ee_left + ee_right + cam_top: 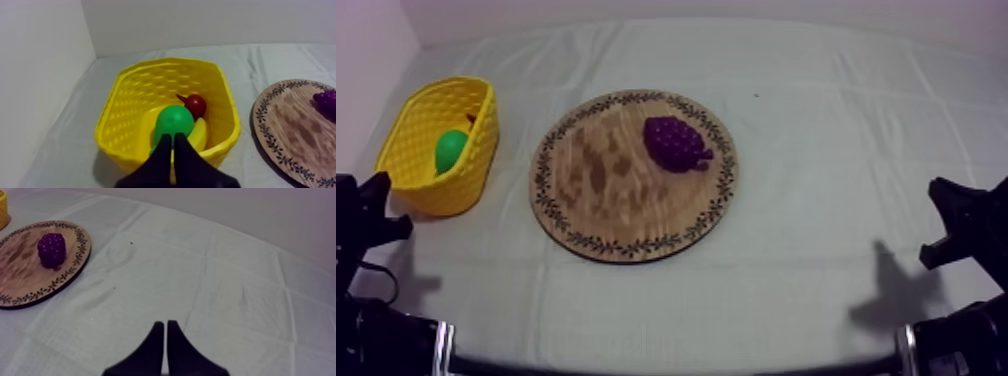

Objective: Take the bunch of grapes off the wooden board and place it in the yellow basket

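Both pincers were closed on nothing. The left pincer (172, 136), its black fingers pressed into a narrow wedge, hung just over the near rim of the yellow lattice basket (120, 115). The right pincer (165, 323), fingers likewise together, was above the bare grey-white cloth of the table (225, 288), well apart from the round wooden board with a patterned rim (20, 273). The purple bunch of grapes (676, 143) lay on the board, on the side away from the basket. Inside the basket sat a green toy pear (172, 122), a yellow toy banana (199, 135) and a small red fruit (195, 105), close together.
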`<state>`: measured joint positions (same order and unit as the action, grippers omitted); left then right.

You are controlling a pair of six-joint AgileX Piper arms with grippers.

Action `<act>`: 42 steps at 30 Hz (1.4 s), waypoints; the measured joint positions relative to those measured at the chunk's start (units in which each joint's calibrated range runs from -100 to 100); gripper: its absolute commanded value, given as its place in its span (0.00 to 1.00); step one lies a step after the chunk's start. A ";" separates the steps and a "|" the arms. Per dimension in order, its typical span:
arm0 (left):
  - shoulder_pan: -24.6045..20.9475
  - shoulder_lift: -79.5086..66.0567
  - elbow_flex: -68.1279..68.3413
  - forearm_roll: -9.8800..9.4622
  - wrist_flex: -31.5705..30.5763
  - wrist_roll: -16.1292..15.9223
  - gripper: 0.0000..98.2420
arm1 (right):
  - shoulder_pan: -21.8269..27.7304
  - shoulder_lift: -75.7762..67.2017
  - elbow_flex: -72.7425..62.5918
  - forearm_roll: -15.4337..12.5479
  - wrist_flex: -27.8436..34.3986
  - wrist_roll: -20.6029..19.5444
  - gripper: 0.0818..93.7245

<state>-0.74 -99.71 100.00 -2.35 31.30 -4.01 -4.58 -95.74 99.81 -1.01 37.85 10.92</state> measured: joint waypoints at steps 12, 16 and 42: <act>0.08 0.00 -0.20 -0.26 2.03 4.01 0.00 | 0.00 0.00 0.00 0.00 0.00 0.02 0.00; 0.74 0.00 -0.78 -0.65 1.85 4.01 0.00 | 0.00 0.00 0.00 0.00 0.00 0.05 0.00; 10.32 36.05 -44.44 -7.60 12.71 12.70 0.00 | 0.00 0.00 0.00 0.00 0.00 0.05 0.00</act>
<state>9.58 -63.66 55.56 -9.95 44.01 8.68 -4.58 -95.74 99.81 -1.01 37.85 10.97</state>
